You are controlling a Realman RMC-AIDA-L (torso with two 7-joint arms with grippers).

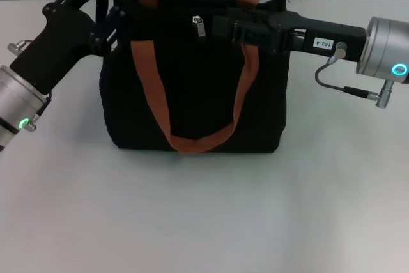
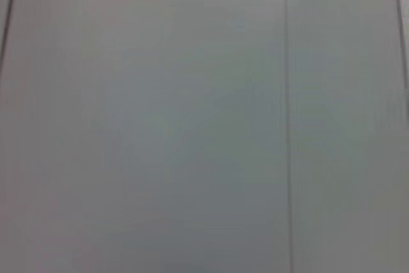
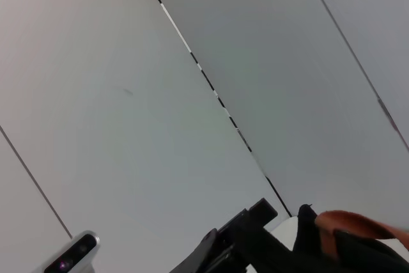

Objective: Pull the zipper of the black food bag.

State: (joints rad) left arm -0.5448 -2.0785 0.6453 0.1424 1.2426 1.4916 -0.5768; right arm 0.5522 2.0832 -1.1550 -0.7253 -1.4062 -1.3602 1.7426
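The black food bag (image 1: 192,81) stands upright on the table in the head view, with two orange-brown straps (image 1: 243,87). Its silver zipper pull (image 1: 200,27) hangs free near the middle of the top edge. My left gripper (image 1: 110,6) is partly open at the bag's top left corner. My right gripper (image 1: 220,27) reaches in from the right along the top edge, and its tip is just right of the pull. The right wrist view shows a strap (image 3: 351,225), part of the bag (image 3: 377,257) and the left gripper (image 3: 239,244). The left wrist view shows only a grey wall.
The white table (image 1: 204,215) spreads open in front of the bag and to both sides. A grey panelled wall (image 3: 192,94) stands behind the table. A cable (image 1: 332,78) loops under the right wrist.
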